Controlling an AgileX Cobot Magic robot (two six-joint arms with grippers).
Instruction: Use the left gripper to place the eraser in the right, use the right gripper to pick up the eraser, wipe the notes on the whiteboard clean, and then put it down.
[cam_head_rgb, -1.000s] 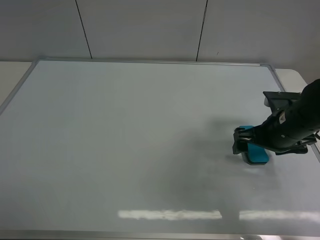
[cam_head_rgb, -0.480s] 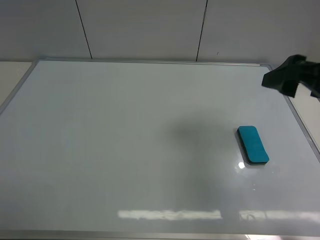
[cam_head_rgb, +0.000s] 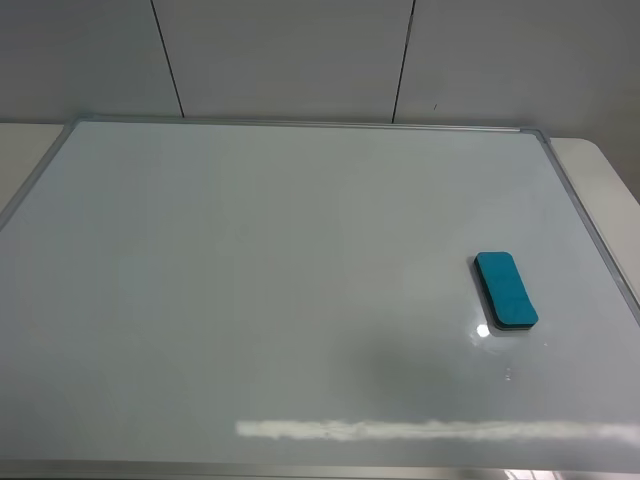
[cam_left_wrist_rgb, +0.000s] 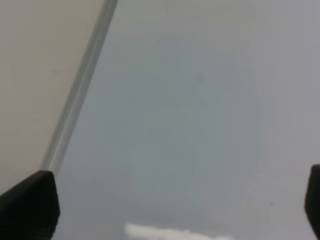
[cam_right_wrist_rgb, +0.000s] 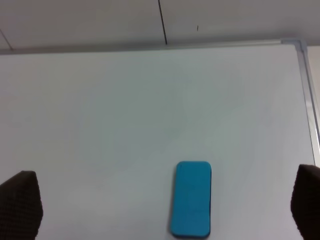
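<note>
The teal-blue eraser (cam_head_rgb: 505, 290) lies flat on the whiteboard (cam_head_rgb: 260, 280), near its right edge, with nothing touching it. Neither arm shows in the exterior high view. In the right wrist view the eraser (cam_right_wrist_rgb: 191, 204) lies ahead of my right gripper (cam_right_wrist_rgb: 164, 202), whose two dark fingertips (cam_right_wrist_rgb: 20, 205) stand far apart, open and empty. My left gripper (cam_left_wrist_rgb: 170, 205) is also open and empty, over bare whiteboard (cam_left_wrist_rgb: 200, 100) beside its silver frame (cam_left_wrist_rgb: 75, 110). No notes show on the board in any view.
The whiteboard's silver frame (cam_head_rgb: 590, 225) runs close to the eraser on the right. Beige tabletop (cam_head_rgb: 610, 165) shows beyond the frame, and a panelled wall (cam_head_rgb: 290, 55) stands behind the board. A light reflection (cam_head_rgb: 400, 430) streaks the board's front.
My right gripper was at the eraser a second ago, then lifted away to the upper right and left the exterior view. The eraser stays on the board.
</note>
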